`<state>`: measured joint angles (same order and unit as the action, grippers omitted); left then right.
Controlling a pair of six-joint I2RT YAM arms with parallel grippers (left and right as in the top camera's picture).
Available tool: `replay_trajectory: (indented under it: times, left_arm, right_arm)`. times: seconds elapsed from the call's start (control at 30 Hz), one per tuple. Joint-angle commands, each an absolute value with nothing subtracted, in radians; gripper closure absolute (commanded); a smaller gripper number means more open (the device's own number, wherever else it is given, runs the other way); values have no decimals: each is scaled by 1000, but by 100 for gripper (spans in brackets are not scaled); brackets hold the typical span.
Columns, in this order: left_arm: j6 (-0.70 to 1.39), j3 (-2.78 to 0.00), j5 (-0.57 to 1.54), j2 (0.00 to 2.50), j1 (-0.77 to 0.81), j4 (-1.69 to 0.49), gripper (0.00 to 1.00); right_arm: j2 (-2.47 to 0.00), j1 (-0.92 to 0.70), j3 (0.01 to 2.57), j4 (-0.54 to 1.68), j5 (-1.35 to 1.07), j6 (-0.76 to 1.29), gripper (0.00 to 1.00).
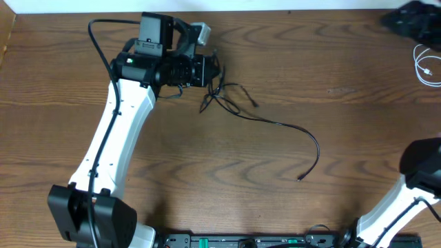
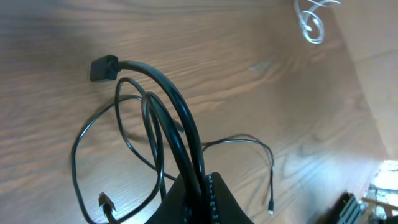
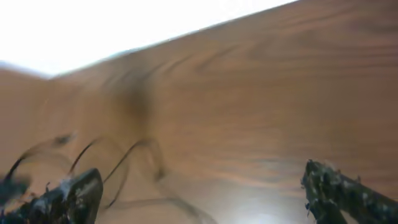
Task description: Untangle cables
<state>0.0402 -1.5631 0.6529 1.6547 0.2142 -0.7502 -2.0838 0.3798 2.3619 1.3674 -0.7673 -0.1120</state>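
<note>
My left gripper (image 2: 198,194) is clamped on a black cable (image 2: 169,102) at the far centre of the table (image 1: 331,138). The black tangle (image 1: 222,98) is just beside it, one tail trailing right and near. The white cable (image 1: 423,65) is far right, well apart. My right gripper (image 3: 199,183) is spread wide; that view is blurred.

Overhead top-down; wrist views low, oblique, on same black cables (image 1: 220,98).

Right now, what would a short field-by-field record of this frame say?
left gripper: closed on a black cable at the tangle
right gripper: open, nothing held, view blurred
tangle: thin black loops, one long tail trailing away
white cable: separate, at the far right edge
table: brown wood
</note>
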Motion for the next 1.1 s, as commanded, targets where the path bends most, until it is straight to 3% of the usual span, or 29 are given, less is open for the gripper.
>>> replay_trajectory:
  times: [0.0,0.17,0.47,0.8,0.93,1.07]
  left_arm:
    - [-1,-1601,701,1577,233,-733,92]
    - [25,-1604,700,1498,234,-700,92]
    - [179,-1604,695,1412,231,-610,92]
    - [396,-1604,664,1410,140,-600,92]
    - [429,-1604,699,1410,116,-599,92]
    - [437,-1604,725,1410,116,-599,92]
  right_arm:
    - [-2094,286,2366,1431,-868,-273,1]
    - [-2094,162,2365,1543,-987,-406,1]
    - [-2095,-107,2360,1585,-854,-493,5]
    - [-2095,-319,2358,1599,-878,-664,9]
    - [-2097,-374,2335,1572,-878,-697,14]
    - [-2097,-419,2262,1479,-877,-688,25]
